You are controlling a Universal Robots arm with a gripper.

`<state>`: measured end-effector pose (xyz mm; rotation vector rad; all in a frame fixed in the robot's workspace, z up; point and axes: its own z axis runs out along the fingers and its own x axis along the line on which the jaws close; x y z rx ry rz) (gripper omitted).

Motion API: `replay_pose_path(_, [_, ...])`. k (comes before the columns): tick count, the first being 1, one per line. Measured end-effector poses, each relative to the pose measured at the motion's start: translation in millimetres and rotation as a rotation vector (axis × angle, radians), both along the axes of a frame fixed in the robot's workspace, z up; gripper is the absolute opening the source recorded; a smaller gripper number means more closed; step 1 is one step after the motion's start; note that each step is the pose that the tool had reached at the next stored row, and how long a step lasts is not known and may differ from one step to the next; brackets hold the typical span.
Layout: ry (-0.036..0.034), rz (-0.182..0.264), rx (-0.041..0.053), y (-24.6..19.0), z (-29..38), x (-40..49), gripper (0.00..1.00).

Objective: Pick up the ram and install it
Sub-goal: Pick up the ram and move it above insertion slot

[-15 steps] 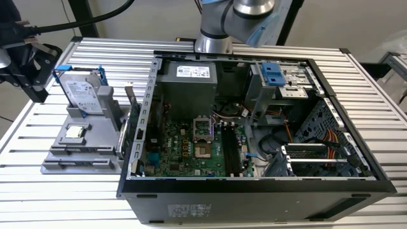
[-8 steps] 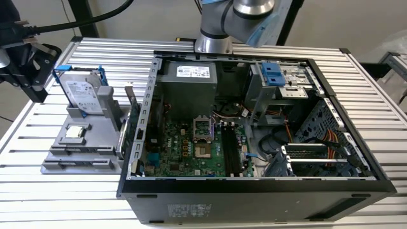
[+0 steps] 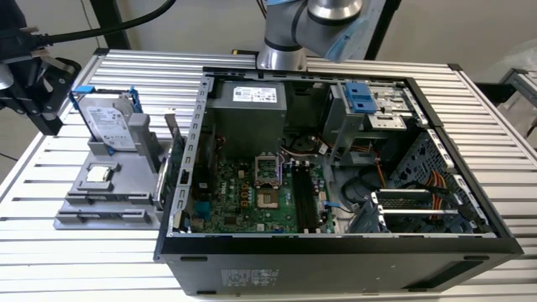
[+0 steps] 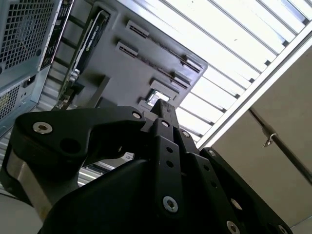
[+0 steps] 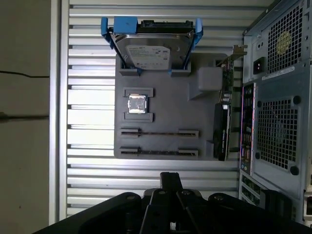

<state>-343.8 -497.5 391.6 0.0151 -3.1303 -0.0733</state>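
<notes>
Table (image 3: 75, 251): slatted metal that carries everything.
Computer case (image 3: 336, 248): lies on its side with the open side up, so the board's slots face the arm.
Tray (image 5: 165, 109): beside the case, toward the table's edge on the exterior view's left. It stands parts edge-up, ready for gripping.
Gripper (image 5: 169, 176): hovers off the tray's edge farthest from the hard drive (image 5: 153, 51), jaws closed together and empty.
Ram (image 5: 158, 132): apparently the thin strip standing in the tray's slotted holder, just beside the processor chip (image 5: 138, 104).
</notes>
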Motion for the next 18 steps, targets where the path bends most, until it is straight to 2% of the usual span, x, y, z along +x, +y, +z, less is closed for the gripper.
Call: replay_pose_path(18, [0.0001, 0.096, -0.0003, 0.0, 0.0, -0.1, 0.0])
